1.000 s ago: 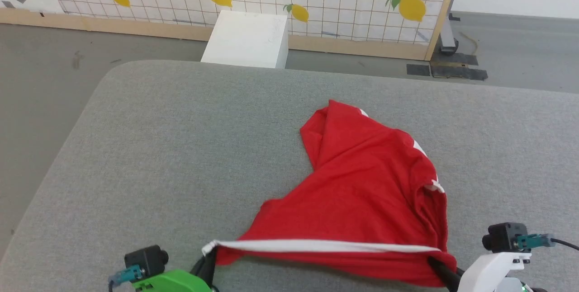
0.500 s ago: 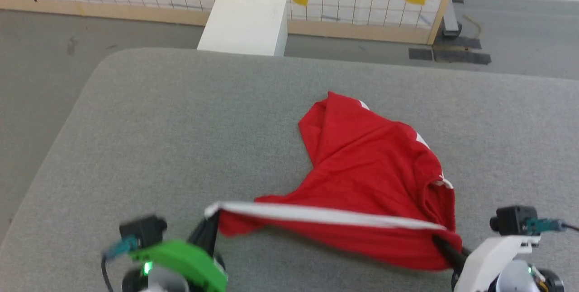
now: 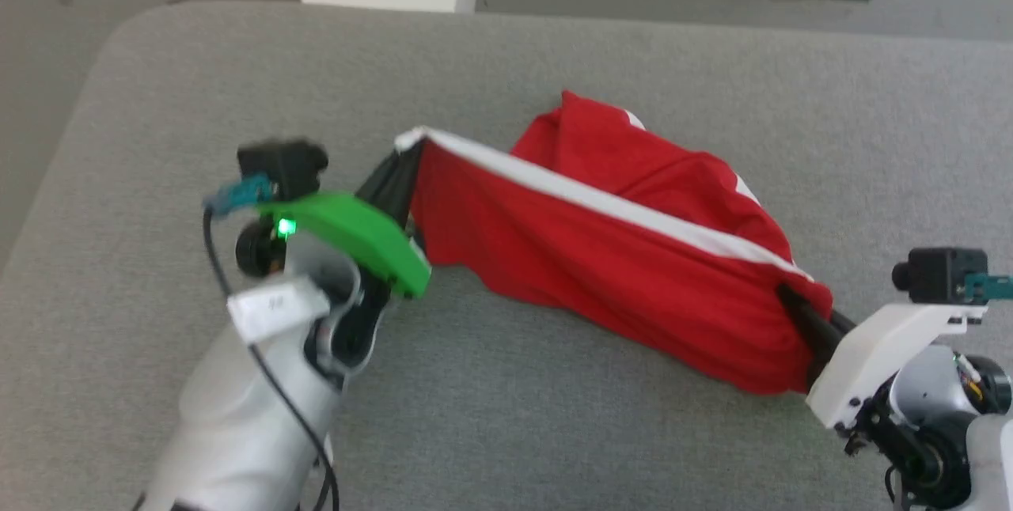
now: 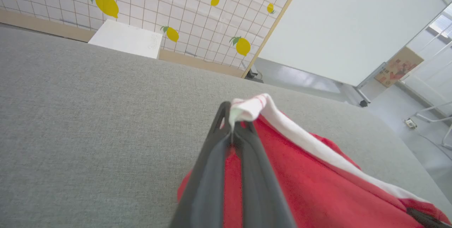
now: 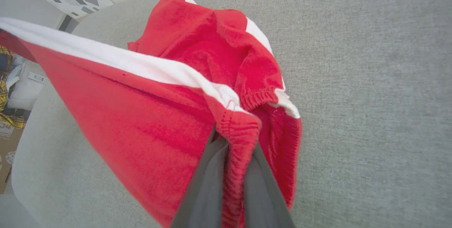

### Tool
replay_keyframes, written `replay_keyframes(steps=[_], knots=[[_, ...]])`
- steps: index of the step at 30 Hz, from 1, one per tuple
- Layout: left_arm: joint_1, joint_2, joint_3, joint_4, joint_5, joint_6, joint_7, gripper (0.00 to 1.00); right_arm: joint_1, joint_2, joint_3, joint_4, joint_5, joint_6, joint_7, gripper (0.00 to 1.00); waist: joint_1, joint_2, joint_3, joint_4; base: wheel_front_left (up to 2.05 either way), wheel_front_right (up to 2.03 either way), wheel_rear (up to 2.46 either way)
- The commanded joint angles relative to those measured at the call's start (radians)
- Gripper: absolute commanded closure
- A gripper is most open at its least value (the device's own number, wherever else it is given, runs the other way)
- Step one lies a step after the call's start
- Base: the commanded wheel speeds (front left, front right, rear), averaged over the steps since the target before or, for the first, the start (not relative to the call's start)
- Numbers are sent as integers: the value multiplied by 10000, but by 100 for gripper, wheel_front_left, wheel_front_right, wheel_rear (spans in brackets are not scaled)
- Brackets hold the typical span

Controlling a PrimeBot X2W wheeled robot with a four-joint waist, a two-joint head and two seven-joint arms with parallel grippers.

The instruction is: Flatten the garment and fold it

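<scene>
Between your two jaws the garment (image 3: 617, 281) hangs stretched along its white stripe (image 3: 633, 214), with the rest slumped in a heap on the grey desk (image 3: 198, 84) beyond them. Your left jaws are pinched tight on one stripe corner, and your right jaws are clamped on the bunched red hem at the other. Both bites look thin, so pulling apart hard may slip a corner free. The crumpled heap could also drag into fresh creases.

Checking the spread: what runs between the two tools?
The red garment, stretched from left tool to right tool; the head view shows it.
</scene>
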Motion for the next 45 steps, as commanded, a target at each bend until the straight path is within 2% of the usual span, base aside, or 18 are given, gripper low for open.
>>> replay_keyframes(steps=[1, 10, 15, 23, 31, 32, 33, 34, 45], knots=[[-582, -88, -16, 403, 168, -149, 17, 100, -242, 9, -81, 39, -52, -19, -87, 100, 0, 0, 658, -434, 0, 0, 0], [-3362, -591, -402, 2925, 525, -715, 384, 100, -1063, 18, 49, 504, 392, -19, -664, 100, 0, 0, 1759, -1231, 0, 0, 0], [-4320, -735, -530, 3938, 624, -829, 557, 100, -1391, 19, 315, 795, 593, -19, -1033, 100, 0, 0, 2272, -1589, 0, 0, 0], [-5179, -838, -714, 5009, 704, -1005, 570, 100, -1676, 19, 715, 1245, 859, -19, -1529, 100, 0, 0, 2768, -2044, 0, 0, 0], [-5379, -964, -862, 5958, 623, -1079, 749, 100, -1836, 20, 1091, 1508, 1026, -19, -1719, 100, 0, 0, 2949, -2242, 0, 0, 0], [-5403, -981, -857, 6035, 606, -1082, 731, 82, -1848, 20, 1116, 1534, 1053, -19, -1729, 100, 0, 0, 2953, -2243, 0, 0, 0], [-5434, -1007, -847, 6122, 582, -1085, 703, 14, -1861, 20, 1152, 1554, 1076, -19, -1734, 68, 0, 0, 2954, -2236, 0, 0, 0], [-5463, -1019, -846, 6184, 583, -1086, 648, 0, -1869, 20, 1202, 1561, 1054, -19, -1711, 0, 0, 0, 2947, -2225, 0, 0, 0], [-5541, -1095, -996, 6471, 562, -1208, -245, 0, -1290, 20, 758, 1272, 958, -19, -1908, 0, 0, 0, 1858, -1752, 0, 0, 0]])
